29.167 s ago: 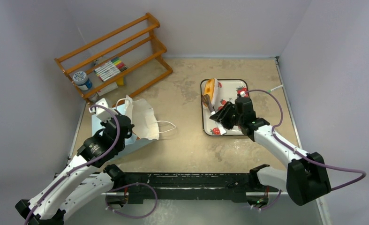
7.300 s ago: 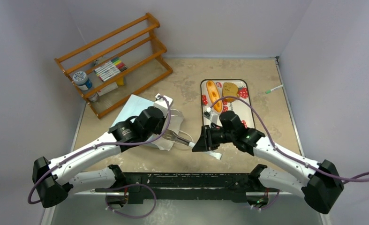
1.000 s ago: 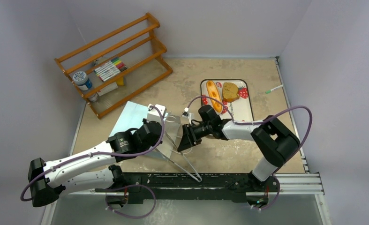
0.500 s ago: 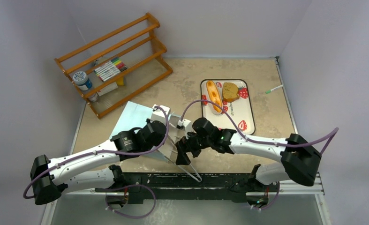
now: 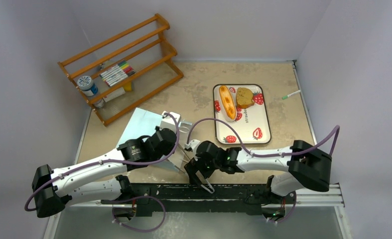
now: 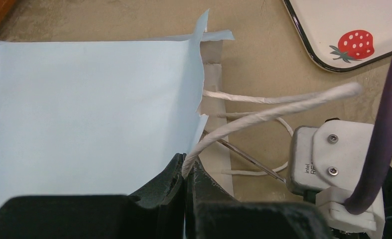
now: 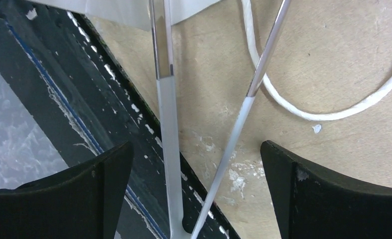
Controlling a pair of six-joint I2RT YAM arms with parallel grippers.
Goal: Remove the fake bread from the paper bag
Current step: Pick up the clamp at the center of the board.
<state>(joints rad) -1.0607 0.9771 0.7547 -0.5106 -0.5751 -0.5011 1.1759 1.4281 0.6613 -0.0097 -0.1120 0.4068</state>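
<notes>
— Here, what do the left fingers (image 6: pixel 178 175) hold?
— They are pressed together on a white string handle (image 6: pixel 283 109) of the light blue paper bag (image 6: pixel 84 109). The cord rises from between the fingertips and runs off to their right, over the table (image 6: pixel 263 45). The bag's blue face spreads ahead of these fingers and to their left.
— And the right fingers (image 5: pixel 197 173)?
— Spread wide, gripping nothing. Between them lie metal tongs (image 7: pixel 164 109): two arms with pale ends that meet close to the palm and diverge past the fingertips towards the bag's white edge. Neither finger touches an arm. A loop of white string (image 7: pixel 323 118) lies on the table just beyond the right-hand fingertip.
— Which pieces lie outside the bag?
— Two show. A long loaf (image 5: pixel 227 102) and a brown slice (image 5: pixel 244 97) lie side by side on the strawberry-print tray (image 5: pixel 248 122), at the end farthest from the fingers, well apart from both pairs. One corner of that tray appears ahead and to the right of the left fingers. Whether anything lies inside the bag cannot be told.
</notes>
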